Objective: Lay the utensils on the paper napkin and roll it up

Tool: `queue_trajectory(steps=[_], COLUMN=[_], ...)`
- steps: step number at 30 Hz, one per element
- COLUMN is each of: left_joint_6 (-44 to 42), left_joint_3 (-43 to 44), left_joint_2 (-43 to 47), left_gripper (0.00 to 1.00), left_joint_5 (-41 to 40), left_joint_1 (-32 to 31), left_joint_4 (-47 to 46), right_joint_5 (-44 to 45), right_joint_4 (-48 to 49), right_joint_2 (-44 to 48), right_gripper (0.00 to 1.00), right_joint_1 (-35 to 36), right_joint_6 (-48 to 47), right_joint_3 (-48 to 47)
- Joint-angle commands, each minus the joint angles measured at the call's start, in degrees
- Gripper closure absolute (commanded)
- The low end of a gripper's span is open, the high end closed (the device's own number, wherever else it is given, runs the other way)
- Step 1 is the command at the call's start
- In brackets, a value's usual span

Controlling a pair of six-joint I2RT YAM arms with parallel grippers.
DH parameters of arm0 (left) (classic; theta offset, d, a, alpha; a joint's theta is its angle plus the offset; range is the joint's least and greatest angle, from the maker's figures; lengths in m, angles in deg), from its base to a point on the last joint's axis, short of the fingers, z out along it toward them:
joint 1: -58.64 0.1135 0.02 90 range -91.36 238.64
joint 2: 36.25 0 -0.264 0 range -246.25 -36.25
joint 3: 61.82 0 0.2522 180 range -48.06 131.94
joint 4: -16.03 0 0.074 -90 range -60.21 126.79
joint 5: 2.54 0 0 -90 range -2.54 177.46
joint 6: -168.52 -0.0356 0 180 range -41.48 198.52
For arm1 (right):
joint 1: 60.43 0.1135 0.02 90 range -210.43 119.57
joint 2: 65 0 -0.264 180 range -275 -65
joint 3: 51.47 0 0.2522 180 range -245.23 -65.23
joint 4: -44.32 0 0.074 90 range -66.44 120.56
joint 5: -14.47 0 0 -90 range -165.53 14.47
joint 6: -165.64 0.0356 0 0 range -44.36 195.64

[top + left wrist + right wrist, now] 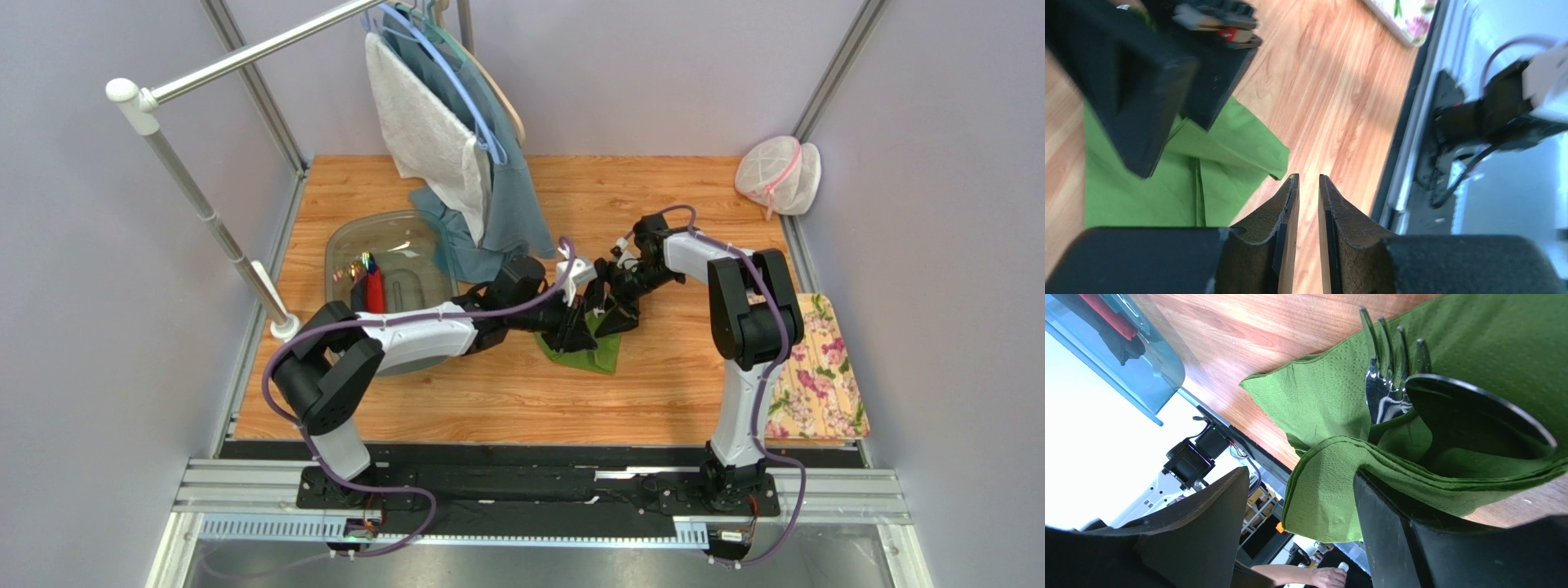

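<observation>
Though hidden overhead, fork (1392, 349) shows in napkin (1321, 404); right hand (1300, 474) wide, left hand (1308, 177) narrow.

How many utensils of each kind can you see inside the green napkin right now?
Shiny dark fork: 1
Dark round-bowled spoon: 1
Total: 2 utensils, both tucked in the folded grass-green paper napkin; no knife shows.
</observation>
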State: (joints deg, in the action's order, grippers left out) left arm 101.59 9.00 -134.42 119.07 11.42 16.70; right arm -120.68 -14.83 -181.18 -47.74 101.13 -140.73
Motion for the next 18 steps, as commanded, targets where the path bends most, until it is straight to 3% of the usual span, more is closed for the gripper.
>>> queue_trajectory(steps=[1, 9, 18], left_joint_6=[-18.13, -32.98, -42.84], left_joint_3=[3.58, 9.03, 15.54], left_joint_2=[1.76, -2.46, -8.35], left_gripper=[0.75, 0.77, 0.79], left_joint_5=[-6.38, -15.52, -16.94], left_joint_1=[-4.36, -7.18, -7.97], left_joint_4=[0.67, 5.25, 14.91], right_joint_5=[-0.56, -0.56, -0.65], right_joint_4=[0.65, 0.74, 0.82], right_joint_2=[-0.8, -1.33, -1.24], right_gripper=[0.3, 0.3, 0.3], right_joint_1=[0.32, 0.23, 0.32], right_joint_6=[0.43, 0.52, 0.52], right_joint_3=[-1.66, -1.58, -1.4])
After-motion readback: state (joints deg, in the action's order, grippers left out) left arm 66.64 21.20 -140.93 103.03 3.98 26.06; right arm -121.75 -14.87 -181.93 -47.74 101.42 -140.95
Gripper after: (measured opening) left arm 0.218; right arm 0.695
